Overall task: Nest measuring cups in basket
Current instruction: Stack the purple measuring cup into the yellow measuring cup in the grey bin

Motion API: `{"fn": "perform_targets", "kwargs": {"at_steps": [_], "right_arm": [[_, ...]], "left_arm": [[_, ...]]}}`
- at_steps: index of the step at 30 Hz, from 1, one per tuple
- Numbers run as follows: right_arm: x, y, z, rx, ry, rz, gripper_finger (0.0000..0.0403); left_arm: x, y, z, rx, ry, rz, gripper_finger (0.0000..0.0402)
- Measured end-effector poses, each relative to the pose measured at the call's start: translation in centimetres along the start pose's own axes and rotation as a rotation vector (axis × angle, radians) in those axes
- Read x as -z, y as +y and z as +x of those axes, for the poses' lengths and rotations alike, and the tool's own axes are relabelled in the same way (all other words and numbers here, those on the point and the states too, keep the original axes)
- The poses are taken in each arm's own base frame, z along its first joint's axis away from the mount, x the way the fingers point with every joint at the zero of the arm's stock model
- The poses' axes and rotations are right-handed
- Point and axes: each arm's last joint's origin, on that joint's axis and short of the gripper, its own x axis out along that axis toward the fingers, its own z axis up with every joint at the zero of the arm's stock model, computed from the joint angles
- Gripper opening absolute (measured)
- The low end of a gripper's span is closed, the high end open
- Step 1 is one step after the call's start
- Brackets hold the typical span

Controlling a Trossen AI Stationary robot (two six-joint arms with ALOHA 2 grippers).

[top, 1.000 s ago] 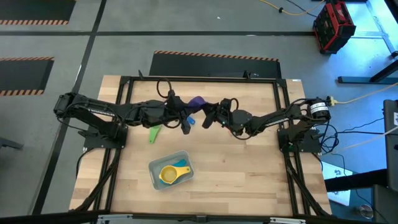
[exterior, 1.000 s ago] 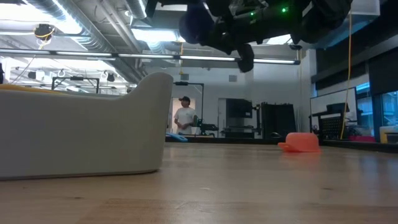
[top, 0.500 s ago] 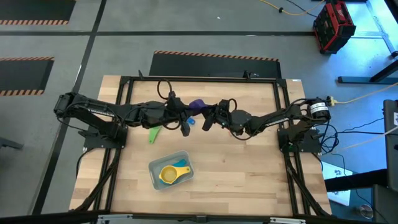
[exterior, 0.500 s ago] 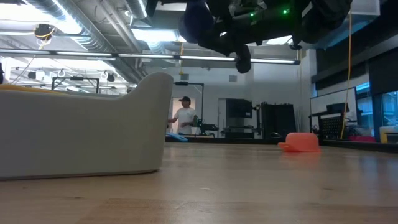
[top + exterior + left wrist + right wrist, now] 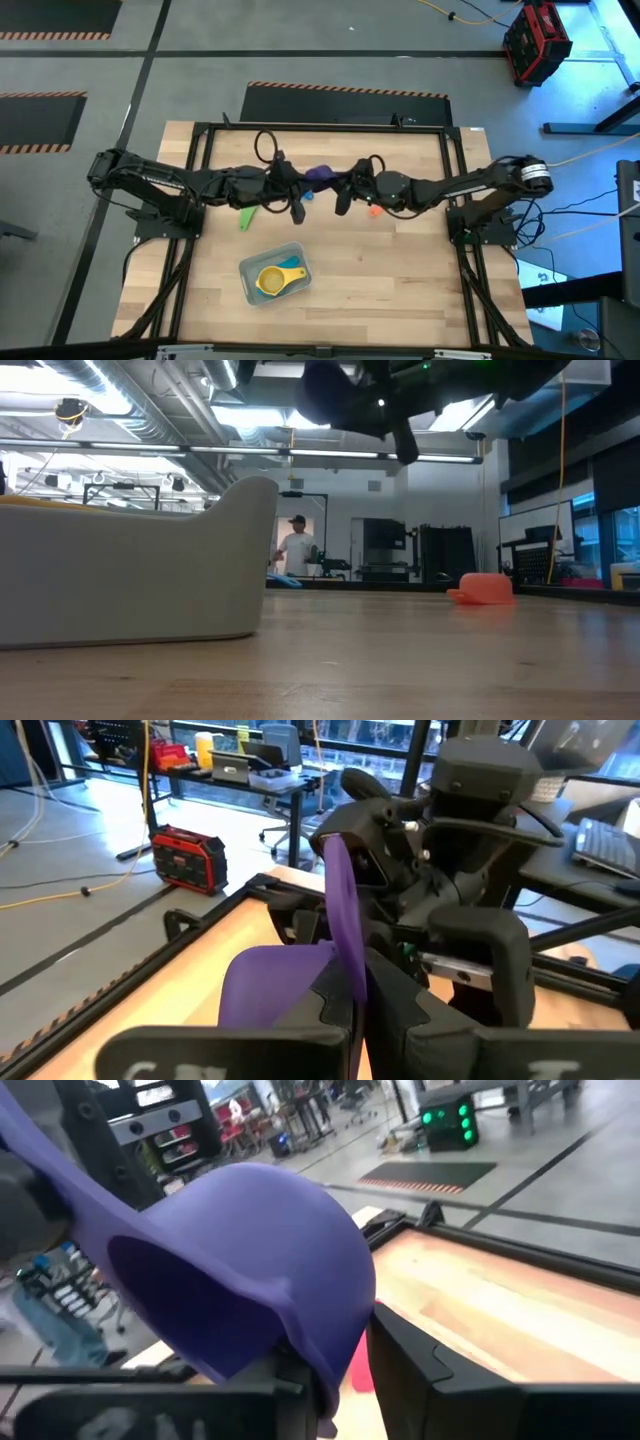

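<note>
A: Starting on the left, what does the left gripper [image 5: 297, 198] have?

B: It is clamped on the handle of the purple cup [image 5: 318, 173], held up over the far middle of the table [image 5: 400, 280]. In its wrist view the handle stands pinched between its fingers, bowl hanging to one side.

A: And the right gripper [image 5: 342, 192]?

B: Right up against that cup from the other side. Its wrist view shows the purple bowl's rim between the fingers [image 5: 420, 1355], which are part open around it, so only the left gripper holds the cup. This looks like a handover.

A: How to do it well?

B: I would let only one side release, and only once the other's hold is firm; a rim pinch on a rounded bowl can slip. Then carry it low toward the basket [image 5: 252, 288], near the front edge, which holds the yellow cup [image 5: 270, 281] and a teal cup [image 5: 293, 265].

A: Anything else about?

B: A green cup [image 5: 248, 215] lies below the left arm, a blue cup [image 5: 307, 194] sits between the grippers, and an orange cup [image 5: 375, 209] under the right arm.
</note>
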Motion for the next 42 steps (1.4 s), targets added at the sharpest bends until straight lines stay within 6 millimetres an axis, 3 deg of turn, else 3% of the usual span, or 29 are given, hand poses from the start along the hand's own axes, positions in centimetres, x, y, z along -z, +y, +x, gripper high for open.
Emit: {"fn": "perform_targets", "kwargs": {"at_steps": [16, 24, 31, 35, 42], "right_arm": [[-0.7, 0.0, -0.6, -0.006, 0.000, -0.002, 0.0076], [-0.8, -0.3, -0.4, -0.021, 0.016, 0.035, 0.0137], [-0.9, -0.2, -0.5, -0.052, 0.037, 0.018, 0.0144], [-1.1, -0.2, -1.4, -0.113, 0.123, -0.073, 0.0144], [-2.4, -0.9, -4.5, -0.054, 0.273, -0.100, 0.0144]], "left_arm": [[-0.3, -0.1, 0.0, 0.014, -0.021, -0.010, 0.0000], [-0.3, 0.1, -0.1, -0.008, -0.024, -0.004, 0.0000], [-0.3, 0.1, -0.1, -0.009, -0.024, -0.005, 0.0000], [-0.3, 0.1, -0.1, -0.010, -0.021, -0.003, 0.0000], [0.0, 0.2, 0.0, -0.027, 0.006, 0.013, 0.0000]]}}
